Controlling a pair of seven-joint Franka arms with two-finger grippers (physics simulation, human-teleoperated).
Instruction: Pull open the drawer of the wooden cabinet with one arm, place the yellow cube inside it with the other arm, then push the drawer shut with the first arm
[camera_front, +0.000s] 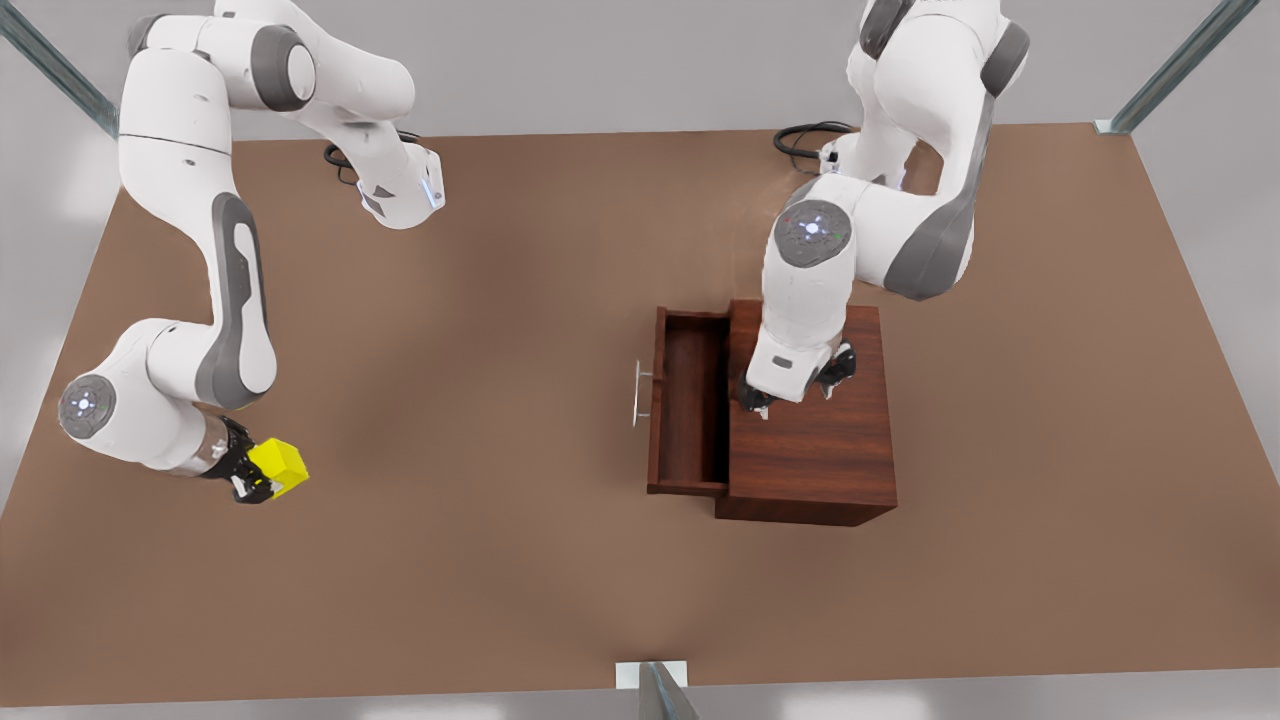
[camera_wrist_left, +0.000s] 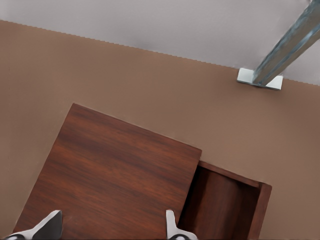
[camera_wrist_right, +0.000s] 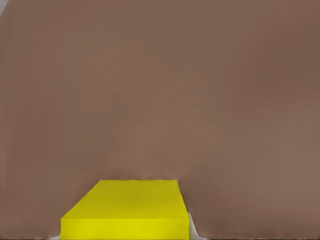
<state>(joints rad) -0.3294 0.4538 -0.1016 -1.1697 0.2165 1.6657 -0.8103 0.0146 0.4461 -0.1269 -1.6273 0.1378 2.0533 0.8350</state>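
Yellow cube (camera_front: 279, 465) clamped between the fingers of the right gripper (camera_front: 256, 478), low on the front view's left, tilted, apparently lifted off the brown counter (camera_front: 480, 420). Same cube (camera_wrist_right: 127, 210) seen close in the right wrist view, a pale fingertip touching one edge, bare counter (camera_wrist_right: 160, 90) spread beyond the fingers. Well apart from the wooden cabinet (camera_front: 815, 440), which sits toward the front view's right.

Dark reddish-brown drawer (camera_front: 690, 400) pulled out of the cabinet toward the front view's left, nothing inside, thin silver bar handle (camera_front: 637, 393) on its front panel.

Left gripper (camera_front: 797, 386) poised over the cabinet's top, near the edge where the drawer emerges, fingers spread apart and holding nothing. In the left wrist view, two pale fingers (camera_wrist_left: 47, 227) wide apart with the cabinet's grained top (camera_wrist_left: 120, 170) between and beyond them; open drawer (camera_wrist_left: 225, 205) just beside one fingertip, to the outside of the pair. Whether the fingertips touch the cabinet top: cannot tell.

Metal frame post (camera_wrist_left: 285, 50) with its foot plate on the counter's (camera_wrist_left: 125, 75) far edge, well beyond the left fingers. Black cables (camera_front: 805, 140) coiled by the left arm's base.
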